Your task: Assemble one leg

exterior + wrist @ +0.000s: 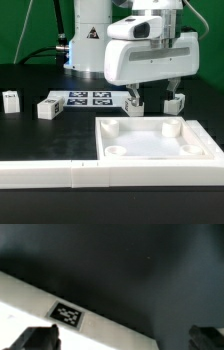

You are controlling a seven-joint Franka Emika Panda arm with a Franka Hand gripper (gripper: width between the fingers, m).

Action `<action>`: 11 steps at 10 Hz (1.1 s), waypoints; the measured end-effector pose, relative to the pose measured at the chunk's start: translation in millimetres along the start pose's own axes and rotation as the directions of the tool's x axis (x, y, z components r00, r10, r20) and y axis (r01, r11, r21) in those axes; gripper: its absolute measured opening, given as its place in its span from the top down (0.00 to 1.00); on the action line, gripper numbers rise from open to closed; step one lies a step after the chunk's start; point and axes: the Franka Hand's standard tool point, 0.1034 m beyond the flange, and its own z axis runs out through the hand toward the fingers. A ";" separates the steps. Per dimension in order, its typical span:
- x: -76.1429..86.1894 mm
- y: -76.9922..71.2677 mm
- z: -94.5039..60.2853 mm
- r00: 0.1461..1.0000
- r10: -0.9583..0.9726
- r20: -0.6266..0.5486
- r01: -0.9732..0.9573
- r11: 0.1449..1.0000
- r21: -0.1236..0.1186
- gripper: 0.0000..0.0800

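My fingers (153,98) hang spread wide & empty, low over the dark counter (40,75).
Nothing's btw them, nothing held; the wide spread is prob. to straddle a part. A loose leg (47,108) lies well off toward ext. view's left, a second leg (10,100) beyond it. The panel (150,140) waits nearer the camera, sockets up, ready to take one.

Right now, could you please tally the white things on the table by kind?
Small blocks: 4
Square panel: 1
Marker board: 1
Long bar: 1
Total: 7
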 end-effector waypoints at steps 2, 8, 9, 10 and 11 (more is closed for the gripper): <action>0.4 -2.3 -0.1 0.972 0.234 -0.015 -0.234 0.972 0.018 0.19; -33.3 -45.4 13.1 0.612 0.791 0.019 -0.790 0.610 0.063 0.19; -30.3 -48.5 11.0 0.584 0.812 0.020 -0.811 0.581 0.070 0.19; -30.5 -48.3 11.4 0.594 0.804 0.019 -0.803 0.591 0.070 0.19; -30.6 -48.2 11.4 0.595 0.803 0.020 -0.802 0.593 0.070 0.19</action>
